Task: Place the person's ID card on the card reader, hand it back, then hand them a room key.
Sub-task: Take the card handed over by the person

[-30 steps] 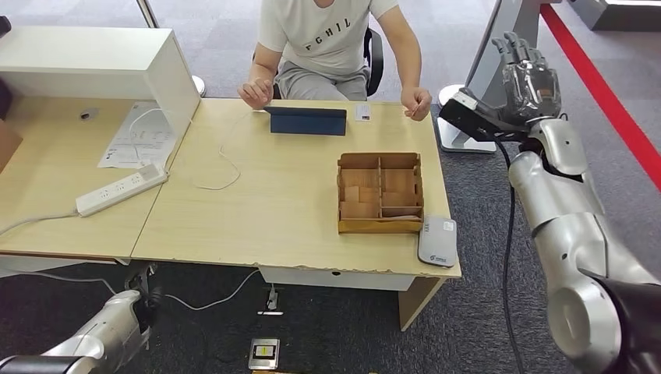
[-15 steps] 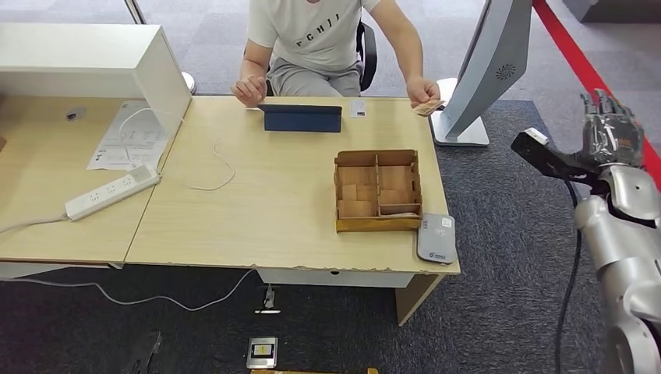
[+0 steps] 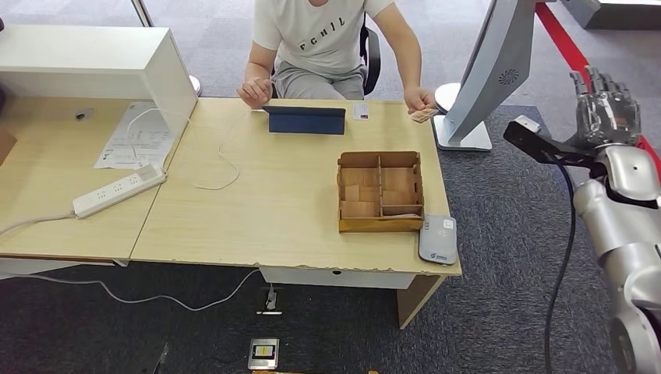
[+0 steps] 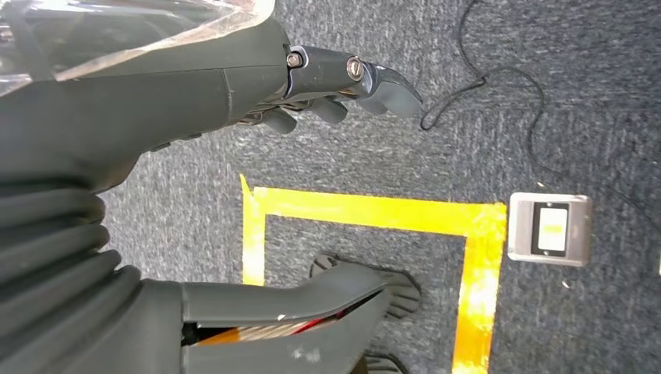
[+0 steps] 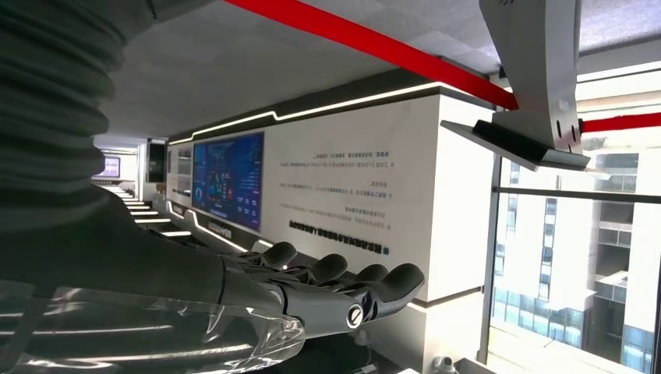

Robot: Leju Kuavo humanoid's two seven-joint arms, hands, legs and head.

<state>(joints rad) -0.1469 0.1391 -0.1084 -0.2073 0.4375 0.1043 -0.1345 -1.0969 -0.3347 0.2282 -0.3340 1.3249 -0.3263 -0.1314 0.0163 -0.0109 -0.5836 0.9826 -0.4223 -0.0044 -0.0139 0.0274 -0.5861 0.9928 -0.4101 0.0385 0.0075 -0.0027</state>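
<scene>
Our right hand point(image 3: 606, 105) is raised well off the right side of the desk point(image 3: 288, 210), over the grey carpet and beside the red barrier belt point(image 3: 561, 35), its fingers point(image 5: 374, 282) extended side by side and grasping nothing. Our left hand point(image 4: 343, 89) hangs low over the dark carpet, above a yellow tape outline point(image 4: 366, 214) and near a floor socket plate point(image 4: 549, 230); its fingers are slightly bent, apart, and hold nothing. Across the desk a person in a white T-shirt point(image 3: 323, 35) sits at the far edge, and the person's hand point(image 3: 418, 100) on our right rests at the far right corner of the desk with a small tan card, the ID card point(image 3: 425, 115), at its fingertips, held at the desk edge. The card reader point(image 3: 438, 239), a flat grey pad, lies at the near right corner of the desk, touching the right side of a wooden compartment box point(image 3: 380, 192); what lies in its compartments we cannot tell. A dark blue tablet stand point(image 3: 305, 121) stands in front of the person, with a small white card point(image 3: 362, 111) just to its right. A white power strip point(image 3: 119, 190) lies on the left part of the desk, near some papers point(image 3: 134, 144). A tall grey kiosk point(image 3: 487, 70) stands on the floor to the right of the desk's far corner.
</scene>
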